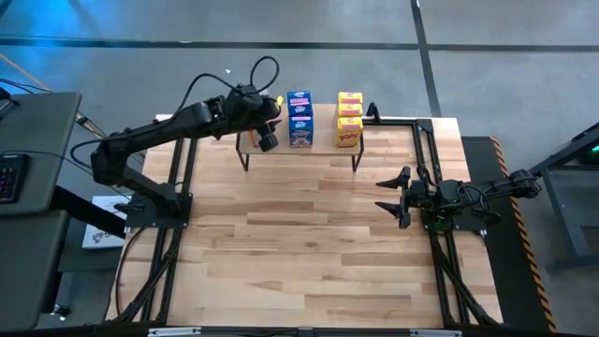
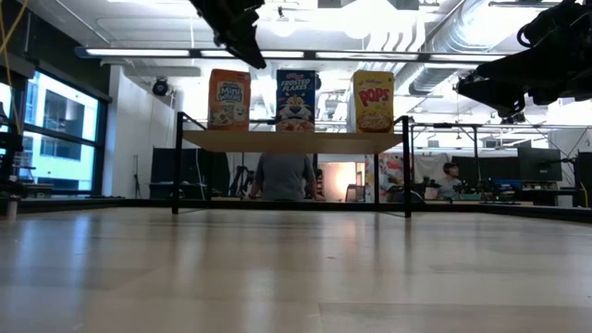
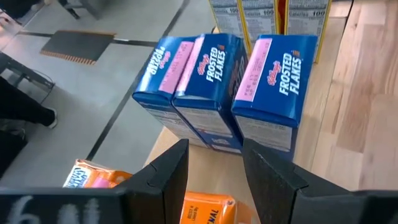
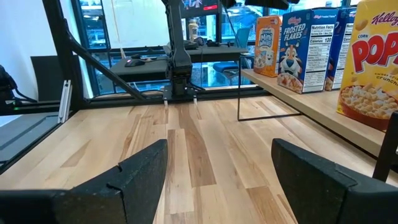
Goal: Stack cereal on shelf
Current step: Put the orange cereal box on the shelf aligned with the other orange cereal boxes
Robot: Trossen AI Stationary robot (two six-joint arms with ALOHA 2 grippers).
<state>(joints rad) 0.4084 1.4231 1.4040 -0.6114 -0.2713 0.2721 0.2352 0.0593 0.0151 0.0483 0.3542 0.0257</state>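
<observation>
The shelf point(image 1: 323, 140) stands at the table's far edge on black legs. On its board point(image 2: 296, 141) the cereal boxes stand upright in rows: orange-red point(image 2: 228, 99) at the left, blue Frosted Flakes point(image 3: 214, 87) in the middle, yellow Pops point(image 1: 349, 117) at the right. My left gripper point(image 3: 214, 152) is open just above the orange-red boxes point(image 3: 208, 208), which hide under it in the high view. It touches none of them. My right gripper point(image 1: 398, 197) hangs open over the table's right side, away from the shelf.
The bare wooden tabletop point(image 1: 309, 243) stretches from the shelf to the near edge. Black arm frames run along the table's left side point(image 1: 178, 187) and right side point(image 1: 426, 159). Beyond the far edge, a person point(image 2: 282, 176) stands behind the shelf.
</observation>
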